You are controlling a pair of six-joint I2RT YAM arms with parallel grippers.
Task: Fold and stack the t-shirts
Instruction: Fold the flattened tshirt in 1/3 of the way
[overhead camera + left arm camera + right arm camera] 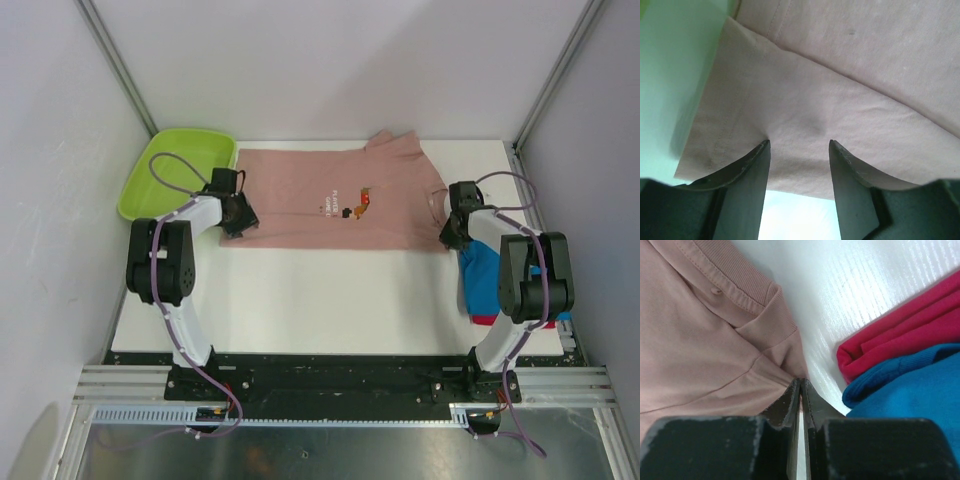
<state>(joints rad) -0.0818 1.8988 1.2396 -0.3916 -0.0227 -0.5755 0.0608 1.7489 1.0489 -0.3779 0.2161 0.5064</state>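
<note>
Three t-shirts lie on the white bench [300, 300] in the top view. The pink t-shirt [330, 205] is spread flat across the far half, and the folded blue t-shirt [483, 272] and red t-shirt [487, 321] touch each other at the right, under the right arm. A green tub [175, 170] sits far left. The left fingers [240, 222] are at the pink shirt's near-left corner, the right fingers [455, 236] at its near-right corner.

In the left wrist view the fingers [752, 175] stand apart, open, with the pink hem [800, 150] lying between them beside the tub [670, 75].

In the right wrist view the fingers [790, 400] are pressed closed at the pink shirt's edge [785, 365]. Whether they pinch cloth I cannot tell. The red [890, 340] and blue [910, 390] folds lie just to the right.
</note>
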